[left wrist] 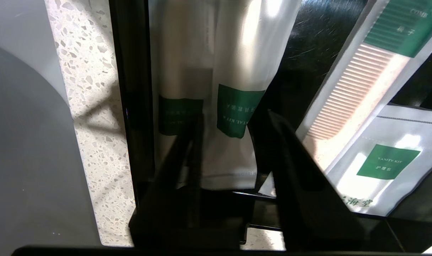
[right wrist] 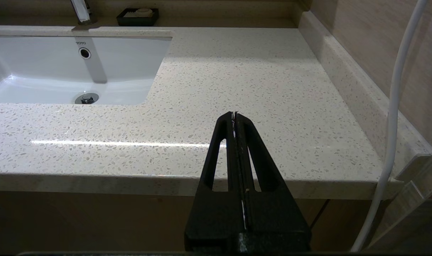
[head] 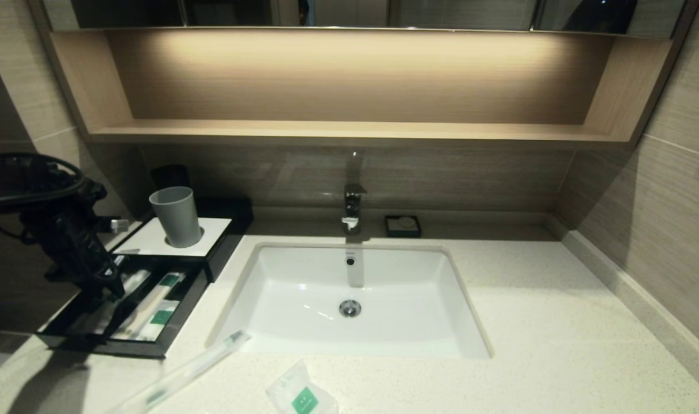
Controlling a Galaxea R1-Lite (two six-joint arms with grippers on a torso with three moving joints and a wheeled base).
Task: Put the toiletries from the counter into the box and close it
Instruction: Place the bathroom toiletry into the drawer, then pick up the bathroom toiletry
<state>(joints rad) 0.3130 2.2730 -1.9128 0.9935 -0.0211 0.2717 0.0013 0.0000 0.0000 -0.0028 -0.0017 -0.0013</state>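
Observation:
The black box stands at the counter's left, its drawer pulled out. My left gripper is down inside the drawer. In the left wrist view its jaws are open over a white clear-wrapped stick with a green label, which curls between the fingers. A second stick lies on the counter by the sink's front left corner. The sachet with a green square lies at the front edge. My right gripper is shut and empty, off the counter's front right edge.
A wrapped comb and a vanity kit packet lie in the drawer. A grey cup stands on the box's white top. The white sink, the tap and a black soap dish are behind.

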